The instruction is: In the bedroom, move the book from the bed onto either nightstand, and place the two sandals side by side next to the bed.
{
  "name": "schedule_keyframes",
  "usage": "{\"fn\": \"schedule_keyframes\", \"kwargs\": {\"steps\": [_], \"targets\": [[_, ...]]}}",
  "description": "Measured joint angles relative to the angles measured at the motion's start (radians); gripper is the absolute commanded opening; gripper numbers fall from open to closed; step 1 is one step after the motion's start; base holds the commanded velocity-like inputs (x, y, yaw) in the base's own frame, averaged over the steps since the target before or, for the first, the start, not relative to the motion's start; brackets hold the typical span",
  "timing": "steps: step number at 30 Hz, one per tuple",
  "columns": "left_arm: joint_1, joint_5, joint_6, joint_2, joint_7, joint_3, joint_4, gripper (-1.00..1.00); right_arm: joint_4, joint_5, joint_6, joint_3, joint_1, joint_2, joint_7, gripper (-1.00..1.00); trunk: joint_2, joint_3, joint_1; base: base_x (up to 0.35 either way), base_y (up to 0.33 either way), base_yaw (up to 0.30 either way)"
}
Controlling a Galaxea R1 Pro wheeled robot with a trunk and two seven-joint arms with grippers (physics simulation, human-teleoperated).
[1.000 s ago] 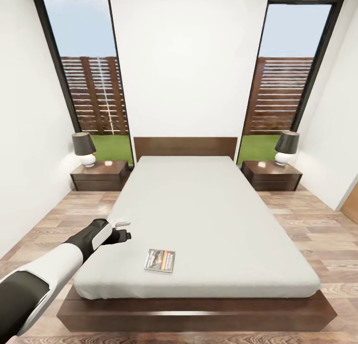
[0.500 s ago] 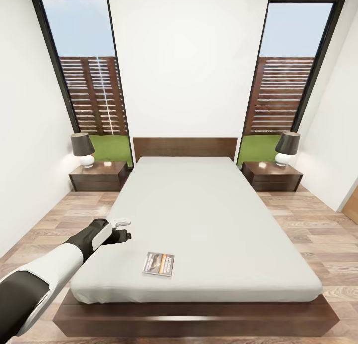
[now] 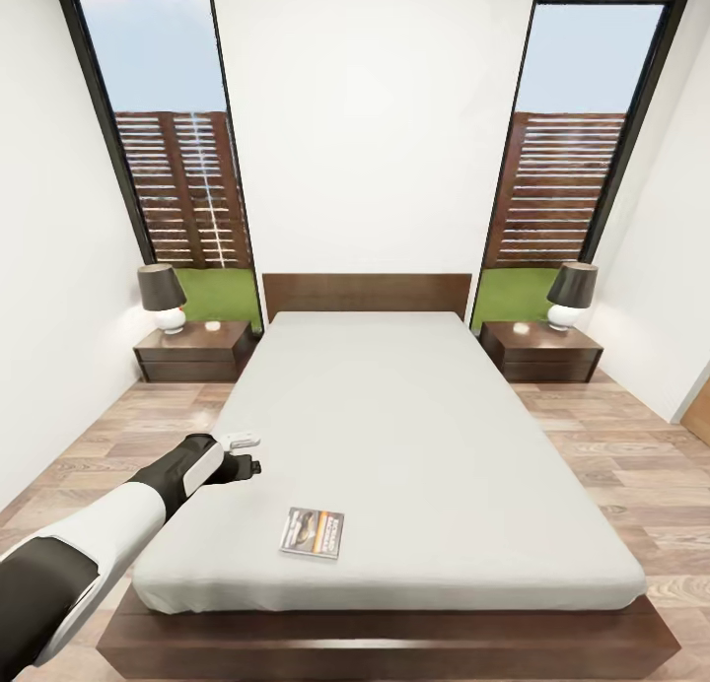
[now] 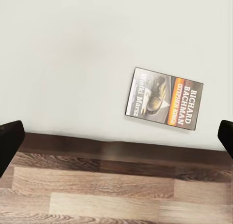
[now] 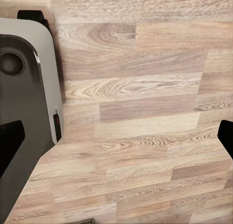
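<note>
The book [image 3: 313, 532], a thin dark paperback with an orange band, lies flat on the light-grey bed [image 3: 394, 426] near its foot edge. My left gripper [image 3: 250, 454] hovers open above the mattress's near left edge, to the left of the book and a little farther up the bed. In the left wrist view the book [image 4: 165, 98] lies on the mattress close to the bed's edge, beyond my open left gripper [image 4: 116, 139]. My right gripper [image 5: 116, 141] is open over bare wood floor. A dark nightstand [image 3: 193, 352] stands left of the headboard and another nightstand [image 3: 540, 351] right of it. The sandals are out of view.
Each nightstand carries a lamp [image 3: 163, 297] with a dark shade, the other lamp [image 3: 571, 294] being on the right. The dark platform frame [image 3: 385, 643] juts out below the mattress. Plank floor runs along both sides of the bed. My own grey base [image 5: 24, 97] shows in the right wrist view.
The whole head picture has shifted slightly: the camera has come a little closer to the bed. My left arm keeps the same pose, and the book lies where it was.
</note>
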Motion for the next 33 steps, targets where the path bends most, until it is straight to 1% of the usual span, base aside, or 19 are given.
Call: {"fn": "schedule_keyframes", "kwargs": {"steps": [14,19,33], "targets": [[0.000,-0.001,-0.001,-0.010,-0.003,-0.002,-0.006,1.00,0.000,0.000,0.000,0.000,0.000,0.000,0.000,1.00,0.000,0.000,0.000,0.108,-0.093,0.000],[0.001,-0.001,0.000,-0.019,-0.001,-0.003,-0.014,1.00,0.000,0.000,0.000,0.000,0.000,0.000,0.000,1.00,0.000,0.000,0.000,0.028,-0.027,0.000],[0.000,-0.002,0.009,-0.024,-0.008,-0.005,-0.018,1.00,0.001,0.000,-0.001,-0.001,0.000,0.000,0.000,1.00,0.000,0.000,0.000,0.033,-0.006,0.000]]}}
